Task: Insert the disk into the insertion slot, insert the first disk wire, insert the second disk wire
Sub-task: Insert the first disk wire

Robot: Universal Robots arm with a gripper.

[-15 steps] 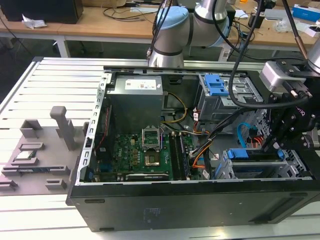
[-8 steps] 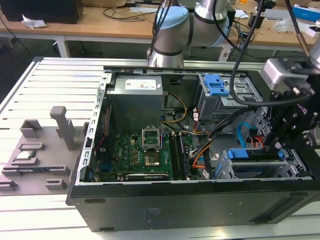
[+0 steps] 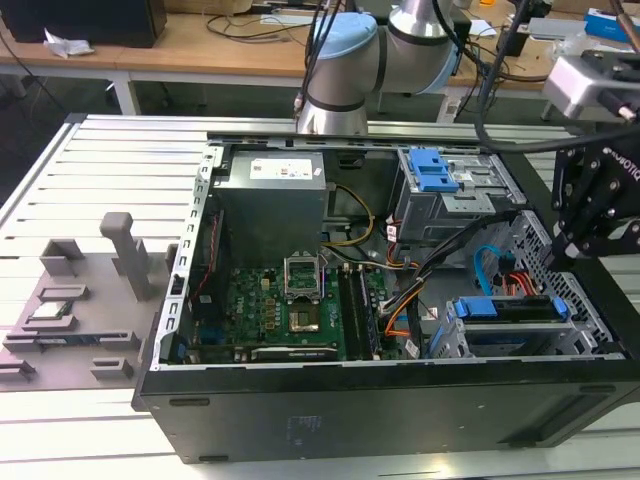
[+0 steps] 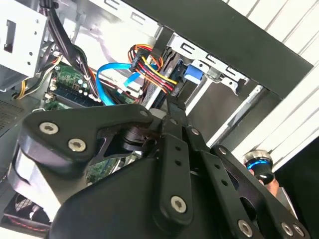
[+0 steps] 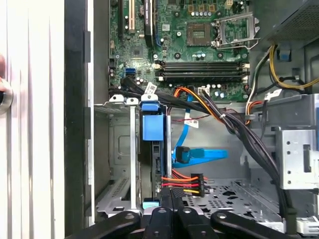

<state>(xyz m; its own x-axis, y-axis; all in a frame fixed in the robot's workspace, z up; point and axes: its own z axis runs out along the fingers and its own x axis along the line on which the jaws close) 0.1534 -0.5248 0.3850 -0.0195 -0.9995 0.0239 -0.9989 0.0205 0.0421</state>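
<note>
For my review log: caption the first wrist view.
Gripper close to the disk seated in its slot, coloured wire plug alongside.

The flat grey metal hard drive in its bright blue plastic frame [image 3: 475,308] sits pushed inside the boxy grey perforated metal drive cage [image 3: 450,346]. In the exterior view both lie at four o'clock.

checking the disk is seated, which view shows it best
The first wrist view: the disk sits edge-on in the insertion slot, blue frame clear. The exterior view shows its frame from farther off; the second wrist view, just a blue end beyond the tool.
</note>
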